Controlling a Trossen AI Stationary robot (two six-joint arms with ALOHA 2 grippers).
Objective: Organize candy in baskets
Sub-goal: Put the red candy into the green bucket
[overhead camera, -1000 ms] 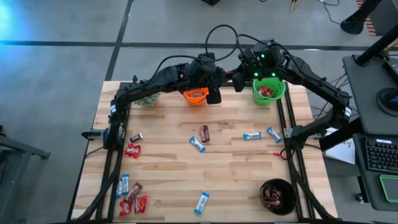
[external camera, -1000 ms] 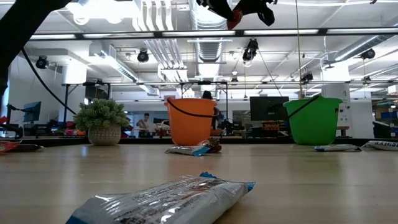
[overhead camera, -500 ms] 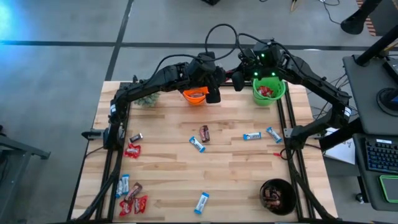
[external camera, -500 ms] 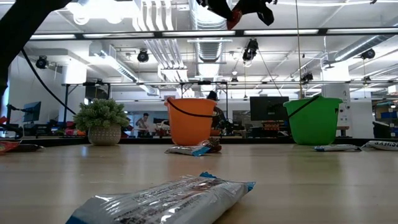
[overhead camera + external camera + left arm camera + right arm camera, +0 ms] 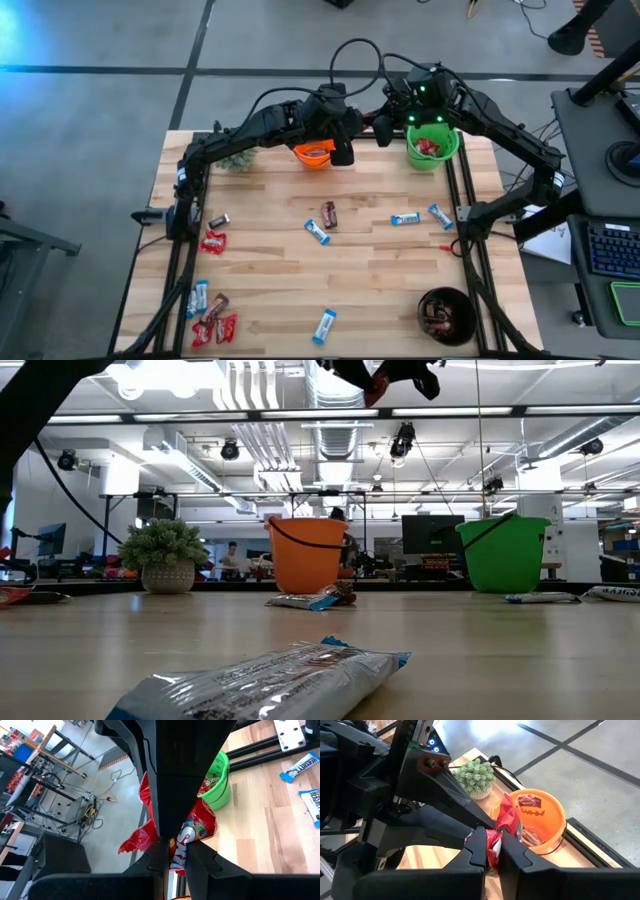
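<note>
Your left gripper (image 5: 175, 852) sits up at the table's far edge between the orange basket (image 5: 314, 155) and the green basket (image 5: 432, 145), its fingers pinched on a red wrapped candy (image 5: 192, 827). Your right gripper (image 5: 492, 851) meets it at the same spot, fingers squeezed onto the same red candy (image 5: 509, 817), so both arms hold one piece in the air between the two far baskets. It looks like a handover in mid-exchange.

Reading the table from left to right, judge the job as roughly half done. A dark brown bar (image 5: 218, 219) and a red candy (image 5: 213, 242) lie near the left edge, with a mixed cluster (image 5: 212, 316) at the near left corner. Mid-table lie a blue-and-white bar (image 5: 317, 232), a brown bar (image 5: 329, 214) and another blue one (image 5: 325, 326) nearer you. To the right lie two more blue bars (image 5: 405, 219) (image 5: 440, 216). All three baskets, including the black basket (image 5: 447, 313), already hold some pieces.

The held candy is crumpled; its long axis runs roughly level, across the left fingers.
</note>
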